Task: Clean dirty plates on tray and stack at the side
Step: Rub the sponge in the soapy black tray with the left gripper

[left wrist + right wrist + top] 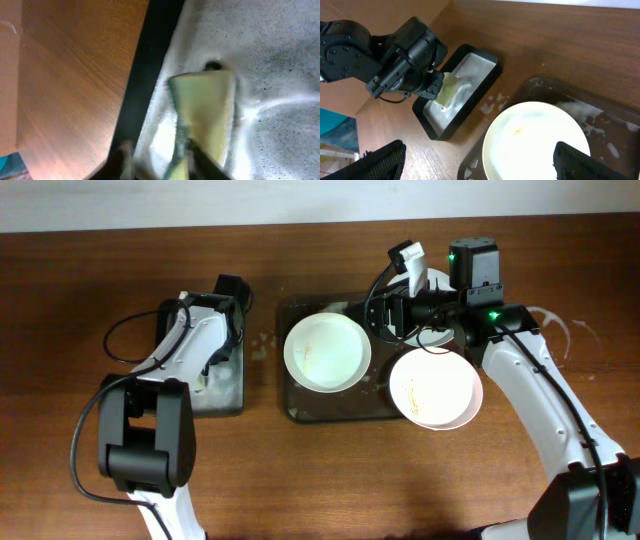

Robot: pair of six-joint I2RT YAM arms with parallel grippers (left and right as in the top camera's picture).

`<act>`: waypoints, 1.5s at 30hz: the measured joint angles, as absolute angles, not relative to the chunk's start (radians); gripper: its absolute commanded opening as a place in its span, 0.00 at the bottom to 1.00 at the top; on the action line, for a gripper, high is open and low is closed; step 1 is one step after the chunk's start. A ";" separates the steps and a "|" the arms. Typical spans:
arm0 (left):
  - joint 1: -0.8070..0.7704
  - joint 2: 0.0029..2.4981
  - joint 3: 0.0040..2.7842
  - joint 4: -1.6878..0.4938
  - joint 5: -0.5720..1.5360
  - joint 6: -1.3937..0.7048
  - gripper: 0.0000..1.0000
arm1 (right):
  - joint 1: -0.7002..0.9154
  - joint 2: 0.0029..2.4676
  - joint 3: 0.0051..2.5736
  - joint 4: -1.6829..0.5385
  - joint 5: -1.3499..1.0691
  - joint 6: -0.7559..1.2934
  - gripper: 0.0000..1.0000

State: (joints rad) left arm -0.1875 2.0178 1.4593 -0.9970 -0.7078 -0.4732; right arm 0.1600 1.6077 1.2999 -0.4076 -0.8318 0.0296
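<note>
Three white plates show from overhead. One plate (327,352) lies on the left half of the large dark tray (300,408); another plate (435,388) with faint orange streaks overhangs its right front edge. My right gripper (385,315) hovers over the tray's back, open wide, and its wrist view shows the left plate (535,140) between the spread fingertips (382,160). A white rim (437,280) peeks out behind that arm. My left gripper (165,165) reaches down into the small tray (225,395), jaws parted around the yellow-green sponge (205,115), which lies in foam.
Soapy foam covers the small tray's (490,80) floor. Foam patches and wet specks lie on the big tray (600,107) and on the wood between the trays. A black cable loops on the table at the far left (120,340).
</note>
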 measured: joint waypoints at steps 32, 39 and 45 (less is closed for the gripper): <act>-0.026 1.941 1.514 -1.033 -0.313 -0.476 0.01 | 0.160 1.608 1.300 -0.414 -0.825 0.030 0.95; -0.026 1.960 1.510 -1.046 -0.412 -0.476 0.01 | 0.160 1.608 1.300 -0.414 -0.825 0.030 0.95; -0.031 1.960 1.451 -0.970 -0.395 -0.476 0.01 | 0.160 1.608 1.300 -0.414 -0.824 0.030 0.95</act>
